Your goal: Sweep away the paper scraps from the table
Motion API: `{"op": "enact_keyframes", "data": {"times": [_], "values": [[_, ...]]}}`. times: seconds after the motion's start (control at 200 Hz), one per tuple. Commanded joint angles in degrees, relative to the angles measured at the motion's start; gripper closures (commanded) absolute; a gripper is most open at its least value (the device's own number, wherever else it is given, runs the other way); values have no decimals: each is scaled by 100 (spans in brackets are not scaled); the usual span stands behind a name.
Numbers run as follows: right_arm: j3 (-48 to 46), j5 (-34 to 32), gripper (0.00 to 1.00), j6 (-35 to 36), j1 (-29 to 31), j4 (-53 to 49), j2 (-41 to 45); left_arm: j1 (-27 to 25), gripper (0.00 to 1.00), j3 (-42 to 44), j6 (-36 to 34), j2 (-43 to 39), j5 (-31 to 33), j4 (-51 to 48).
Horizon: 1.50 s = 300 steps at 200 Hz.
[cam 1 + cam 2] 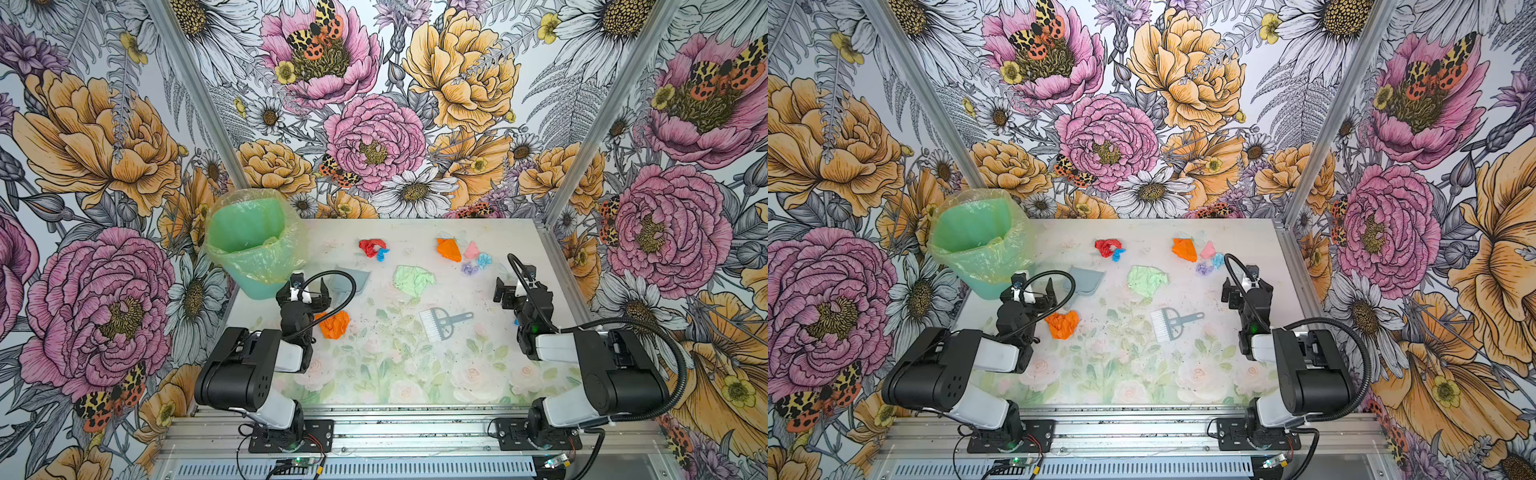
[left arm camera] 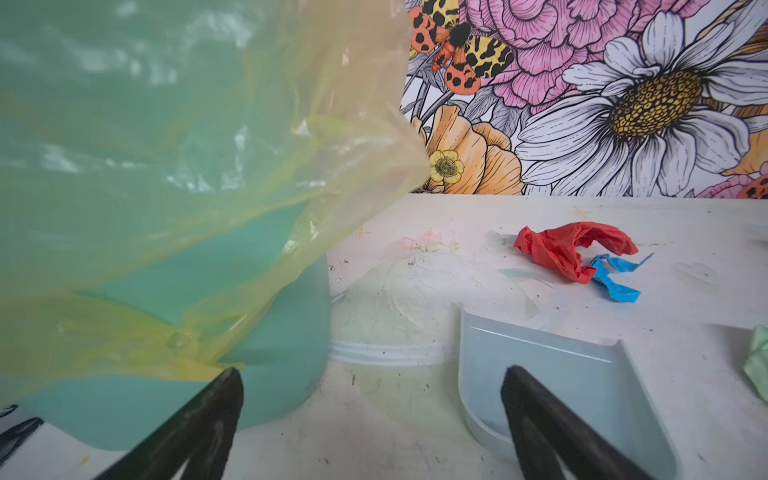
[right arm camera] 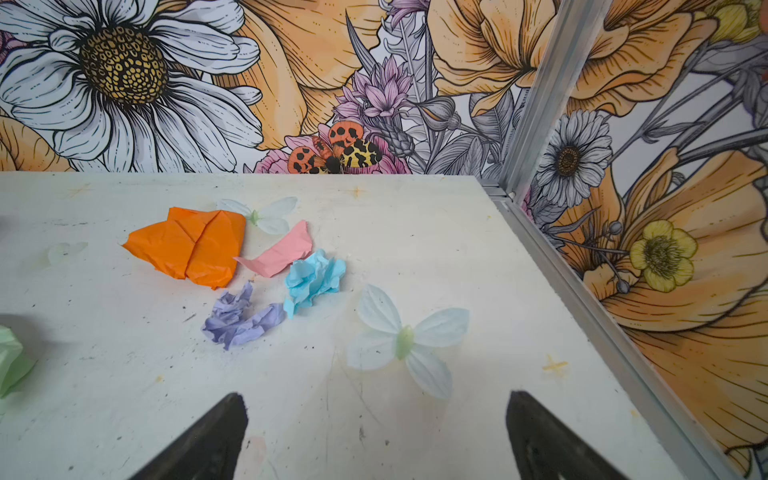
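Both the left claw [image 2: 372, 374] and right claw [image 3: 376, 398] hang spread, empty; paper scraps [image 1: 413, 279] litter the desk [image 1: 415, 374], unswept. Next likely calls for gripping the hand brush [image 1: 440, 322] and dustpan [image 1: 351, 279]

No lettering, no numbers, no brand name to read in any view; the nearest thing to a sign is a handful of small yellowish crosses [image 3: 555, 365] marked on the surface [image 3: 124, 374]; one sits close to its side edge, others lie along its far edge; they spell nothing.
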State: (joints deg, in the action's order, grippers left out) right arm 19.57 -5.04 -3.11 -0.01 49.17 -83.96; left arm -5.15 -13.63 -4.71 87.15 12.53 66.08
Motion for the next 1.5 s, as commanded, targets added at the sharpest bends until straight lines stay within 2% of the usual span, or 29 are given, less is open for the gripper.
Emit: {"op": "enact_keyframes", "data": {"times": [0.0,0.13,0.18,0.325,0.59,0.761,1.016,1.311,1.496], "values": [[163,149,1,65,36,-541,461,-91,1,127,-159,-307,31,194],[416,337,1,68,41,-1582,996,-316,1,120,-457,-1020,-14,-450],[506,341,1,15,39,-1920,1184,-432,1,-1,-547,-1393,-14,-1020],[889,407,1,-184,49,-2981,1630,-574,1,-524,-523,-2294,-583,-2837],[1417,1071,1,-296,130,-4215,2177,-950,1,-751,-396,-2922,-730,-3629],[1806,1288,0,-311,329,-4966,2183,-1359,1,-1106,-250,-2910,-883,-4208],[2019,1339,0,-542,739,-5555,2048,-2017,1,-1624,137,-2573,-1003,-4879],[2102,1188,0,-799,1119,-6294,1981,-2413,1,-2231,841,-1954,-1437,-5418],[2094,972,0,-1033,1357,-6477,1924,-2738,1,-2704,1089,-1431,-1391,-5787]]}}
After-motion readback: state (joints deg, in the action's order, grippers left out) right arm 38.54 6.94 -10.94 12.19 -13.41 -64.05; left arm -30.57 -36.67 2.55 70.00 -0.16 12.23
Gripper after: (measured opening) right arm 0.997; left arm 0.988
